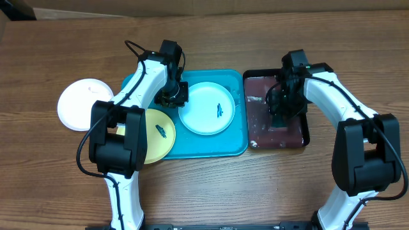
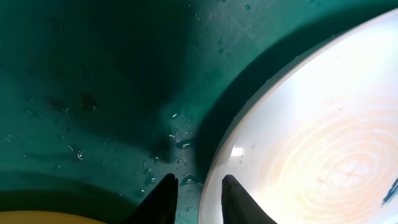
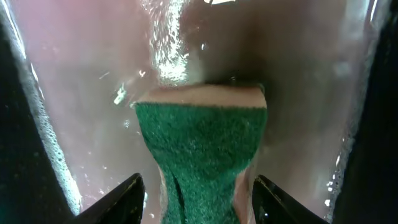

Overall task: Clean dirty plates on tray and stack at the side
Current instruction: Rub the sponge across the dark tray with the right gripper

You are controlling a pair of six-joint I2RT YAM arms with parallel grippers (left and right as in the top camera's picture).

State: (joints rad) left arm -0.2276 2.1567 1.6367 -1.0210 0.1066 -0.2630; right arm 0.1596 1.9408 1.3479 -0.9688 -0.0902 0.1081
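Overhead: pale blue round plastic plate (image 1: 203,112) lies just right of the left gripper (image 2: 199,190), whose near-closed fingers straddle its rim on the turquoise rectangular plastic tray (image 1: 233,144); grip unclear. Right gripper (image 3: 196,183), spread around the green sponge (image 3: 199,146), may lose it lifting.

The left arm (image 1: 144,80) rises from its base at the near edge, bends at the black elbow block and runs its white link away and inward to the left wrist (image 1: 169,54). From there the left gripper (image 1: 174,96) points steeply down. Its fingers (image 2: 166,193) stand close together, one on each side of the plate (image 2: 311,137) rim. The right arm (image 1: 332,86) mirrors this pose, its link reaching inward to the right wrist (image 1: 295,64). The right gripper (image 1: 281,105) hangs nearly straight down, and its fingers (image 3: 127,196) stand well apart, jaws parted.
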